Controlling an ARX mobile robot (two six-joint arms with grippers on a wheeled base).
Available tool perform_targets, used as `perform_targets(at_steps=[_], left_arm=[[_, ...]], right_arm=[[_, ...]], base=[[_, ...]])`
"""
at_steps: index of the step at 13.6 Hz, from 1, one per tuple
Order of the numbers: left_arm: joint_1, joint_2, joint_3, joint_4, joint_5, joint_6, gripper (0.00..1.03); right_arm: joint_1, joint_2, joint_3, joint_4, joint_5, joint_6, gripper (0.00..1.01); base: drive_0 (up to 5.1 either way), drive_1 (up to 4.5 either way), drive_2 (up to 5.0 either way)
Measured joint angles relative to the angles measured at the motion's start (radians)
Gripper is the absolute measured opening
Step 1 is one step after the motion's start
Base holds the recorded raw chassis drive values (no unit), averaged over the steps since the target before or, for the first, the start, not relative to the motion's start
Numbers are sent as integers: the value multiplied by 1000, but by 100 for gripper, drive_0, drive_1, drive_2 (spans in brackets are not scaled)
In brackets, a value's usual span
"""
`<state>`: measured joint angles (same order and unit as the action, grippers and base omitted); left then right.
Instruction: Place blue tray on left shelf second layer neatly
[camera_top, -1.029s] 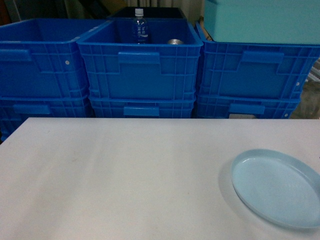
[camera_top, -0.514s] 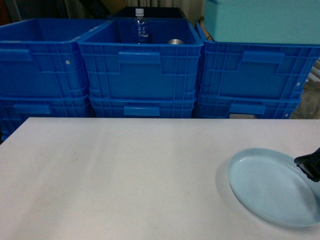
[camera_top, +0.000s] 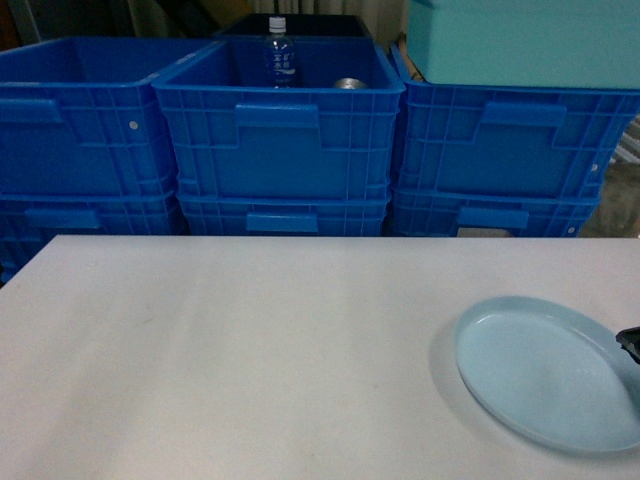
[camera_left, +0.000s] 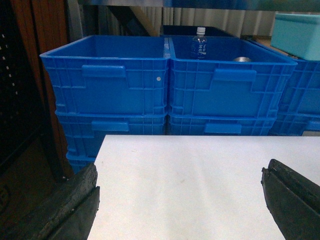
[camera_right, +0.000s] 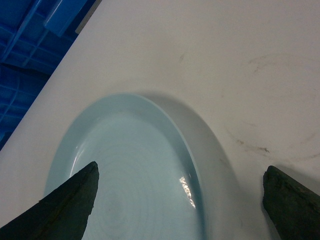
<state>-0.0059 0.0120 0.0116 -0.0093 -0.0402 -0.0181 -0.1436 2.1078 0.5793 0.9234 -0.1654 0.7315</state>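
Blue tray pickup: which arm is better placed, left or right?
Right. The right gripper is open directly over the blue tray; the left gripper, also open, points across bare table toward the blue crates.

Cut off by the right edge of the head view: the pale sky-blue round shallow plastic tray (camera_top: 545, 372). Cropped again at the bottom of the right wrist view. Barely showing at the right edge of the head view, a black sliver of the right gripper (camera_top: 630, 343). Only half seen above the deep dark-blue ribbed crate's (camera_top: 280, 135) rim: a clear plastic bottle with a blue label (camera_top: 281, 55), print too small to read. Beside it, a shiny metal object (camera_top: 350, 84), mostly hidden.
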Motion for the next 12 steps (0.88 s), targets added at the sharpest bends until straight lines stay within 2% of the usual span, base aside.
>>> perform_targets(at_steps=[2,5,6,7,8,9,11,12], left_arm=[[0,0,0,0,0,0,98],[0,0,0,0,0,0,98],[0,0,0,0,0,0,98],[0,0,0,0,0,0,98],[0,0,0,0,0,0,98],[0,0,0,0,0,0,98],[0,0,0,0,0,0,98],[0,0,0,0,0,0,98]], right_arm=[[35,22,35,-12,42,-14,98],[106,43,98,-64,124,-14,98],[138,44,114,-106,189,-24,98],[144,51,117,-123,230,-45,82],[142,54,117,-127,242,-53,71],[127,59,101,-111,246,-62,54],[86,64,53,-60,206,-81,21],[74,62,35,-45,188,-97,10]], base=[[0,0,0],[0,0,0],[0,0,0],[0,0,0],[0,0,0],[0,0,0],[0,0,0],[0,0,0]])
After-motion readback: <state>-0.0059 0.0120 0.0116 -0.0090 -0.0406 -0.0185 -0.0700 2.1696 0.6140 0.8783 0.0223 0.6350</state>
